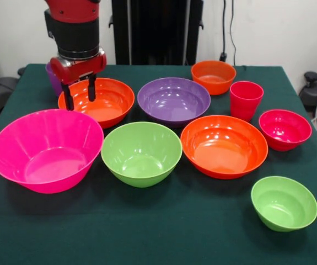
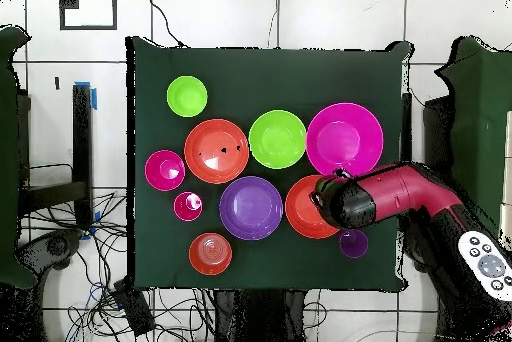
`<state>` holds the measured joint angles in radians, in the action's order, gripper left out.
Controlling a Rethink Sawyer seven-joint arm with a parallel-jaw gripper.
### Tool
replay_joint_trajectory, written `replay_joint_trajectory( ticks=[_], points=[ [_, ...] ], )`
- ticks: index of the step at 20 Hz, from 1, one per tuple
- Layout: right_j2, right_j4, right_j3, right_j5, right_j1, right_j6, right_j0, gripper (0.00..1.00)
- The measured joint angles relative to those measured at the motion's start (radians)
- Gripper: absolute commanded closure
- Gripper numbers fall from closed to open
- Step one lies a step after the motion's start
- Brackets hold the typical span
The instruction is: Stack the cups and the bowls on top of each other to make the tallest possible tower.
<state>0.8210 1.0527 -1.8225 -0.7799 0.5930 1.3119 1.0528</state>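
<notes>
You have the gripper (image 1: 80, 91) hanging over the far-left orange bowl (image 1: 100, 101), its two black fingers (image 1: 68, 96) spread apart with nothing between them — one tip sits at the bowl's left rim, the other over its inside. Just behind the arm a purple cup (image 1: 52, 77) peeks out, mostly hidden; from overhead you see it as a small purple round (image 2: 352, 243) beside the arm.

Nothing is stacked: every bowl stands by itself on the green tabletop (image 1: 164, 232). In the front view, the big hot pink bowl (image 1: 47, 149) is nearest on the left, just in front of the orange bowl under the gripper. To its right stand a lime green bowl (image 1: 141, 153) and a wide orange bowl (image 1: 224, 146), close together. Behind them sits the purple bowl (image 1: 173, 101), and further back a small orange bowl (image 1: 213, 76). The red-pink cup (image 1: 246, 100) stands upright between that small orange bowl and the small red-pink bowl (image 1: 285, 129). A small lime green bowl (image 1: 284, 202) sits apart at the near right.

At the overhead view's right edge — a white button panel is part of your arm.
</notes>
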Motion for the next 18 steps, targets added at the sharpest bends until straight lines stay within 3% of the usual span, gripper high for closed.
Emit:
replay_joint_trajectory(
  ticks=[18],
  points=[
    [0.0, 0.029, 0.078, 0.004, -0.074, 0.0, 0.002, 0.0]
  ],
)
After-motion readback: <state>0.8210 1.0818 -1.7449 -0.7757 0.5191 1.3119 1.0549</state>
